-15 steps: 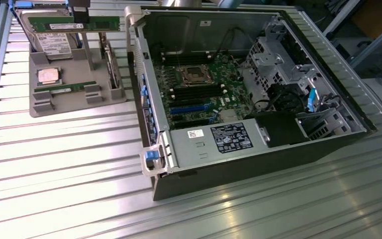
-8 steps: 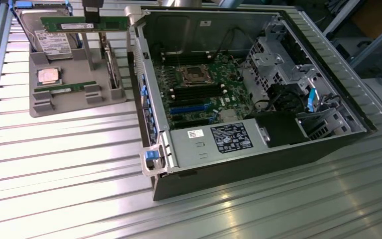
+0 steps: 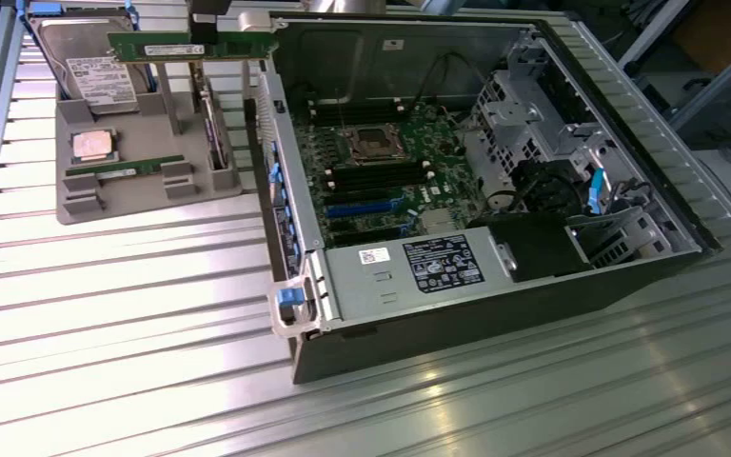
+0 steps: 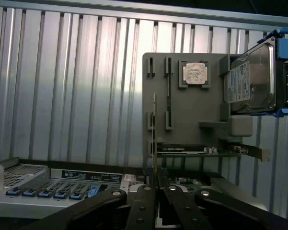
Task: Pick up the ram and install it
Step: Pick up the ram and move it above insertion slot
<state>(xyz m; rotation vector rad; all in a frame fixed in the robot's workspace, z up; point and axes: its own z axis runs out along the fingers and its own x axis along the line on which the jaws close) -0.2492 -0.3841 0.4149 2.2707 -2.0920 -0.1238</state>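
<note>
Hangs from above with the pincer [image 3: 227, 29] pointing down. Clamps both black fingers [image 4: 144, 197] almost together on the upper edge of the ram [image 3: 187, 45], holding it aloft and level. Spreads the dark linkage bars [image 4: 100, 208] outward behind the fingertips.

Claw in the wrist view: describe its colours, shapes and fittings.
The claw is matt black throughout. Flat, angular link bars come in from both sides and taper into two slim fingers that meet in the middle. Small round silver pins sit at the joints, one on each bar.
</note>
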